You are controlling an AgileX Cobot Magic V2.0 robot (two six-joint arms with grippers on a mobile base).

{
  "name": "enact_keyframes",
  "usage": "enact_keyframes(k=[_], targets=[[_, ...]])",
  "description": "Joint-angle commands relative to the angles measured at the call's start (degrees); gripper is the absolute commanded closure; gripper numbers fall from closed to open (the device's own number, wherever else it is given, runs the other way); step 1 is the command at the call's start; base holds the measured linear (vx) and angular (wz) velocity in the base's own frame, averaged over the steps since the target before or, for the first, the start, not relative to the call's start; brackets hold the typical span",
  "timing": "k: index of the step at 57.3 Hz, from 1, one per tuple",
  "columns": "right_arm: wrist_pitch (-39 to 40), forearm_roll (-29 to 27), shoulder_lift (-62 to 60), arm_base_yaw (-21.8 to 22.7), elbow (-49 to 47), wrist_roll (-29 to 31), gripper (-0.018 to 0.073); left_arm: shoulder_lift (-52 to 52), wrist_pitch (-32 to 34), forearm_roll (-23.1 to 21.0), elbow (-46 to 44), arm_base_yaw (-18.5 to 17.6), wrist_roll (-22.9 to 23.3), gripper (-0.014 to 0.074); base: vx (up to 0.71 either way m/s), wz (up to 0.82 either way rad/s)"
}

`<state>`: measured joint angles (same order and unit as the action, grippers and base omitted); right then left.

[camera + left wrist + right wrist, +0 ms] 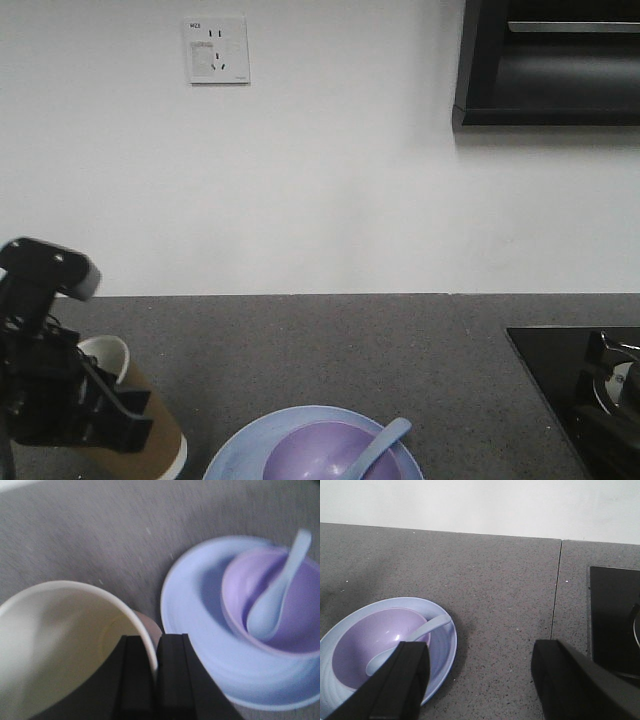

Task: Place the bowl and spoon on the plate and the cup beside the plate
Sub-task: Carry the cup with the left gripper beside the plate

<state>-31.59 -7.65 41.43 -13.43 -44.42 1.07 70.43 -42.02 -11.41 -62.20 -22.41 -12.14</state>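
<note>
Left arm [45, 375]: showing black housing, a grey rounded cap, dark cables.
Fingers [137, 680]: showing 2 flat black bars.
Right fingers [575, 680]: looking matte black, blocky.

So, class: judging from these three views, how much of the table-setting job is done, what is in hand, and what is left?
Done: the bowl sits on the plate, with the spoon resting in it. In hand: the left gripper pinches the rim of the cup, tilted beside the plate. Left: stand it upright and release. The right gripper is open and empty.

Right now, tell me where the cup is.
The cup is held tilted at the front view's lower left, pinched at its rim by the left gripper, just left of the plate, above the counter.
</note>
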Motion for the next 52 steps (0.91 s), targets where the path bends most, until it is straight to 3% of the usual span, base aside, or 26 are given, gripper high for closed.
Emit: enact_keyframes(k=[1, 13, 36, 44, 52], targets=[[4.92, 0.09, -0.27, 0.36, -1.63, 0.33, 0.0051, 0.53, 1.44, 1.85, -1.98, -1.40, 0.57, 0.0596, 0.00, 0.00], [5.03, 0.10, -0.27, 0.36, -1.63, 0.33, 0.0051, 2.80, 0.01, 0.52, -1.98, -1.59, -0.08, 0.0596, 0.00, 0.00], [5.22, 0.10, -0.27, 0.36, -1.63, 0.38, 0.0051, 2.93, -2.02, 2.02, -1.98, -1.59, -0.21, 0.0581, 0.00, 0.00], [5.22, 0.10, -0.27, 0.36, -1.63, 0.38, 0.0051, 2.93, -2.02, 1.66, -1.98, -1.59, -0.21, 0.0517, 0.00, 0.00], [5.16, 0.10, -0.27, 0.36, -1.63, 0.38, 0.0051, 2.93, -2.02, 1.66, -1.98, -1.59, -0.21, 0.0383, 0.00, 0.00]])
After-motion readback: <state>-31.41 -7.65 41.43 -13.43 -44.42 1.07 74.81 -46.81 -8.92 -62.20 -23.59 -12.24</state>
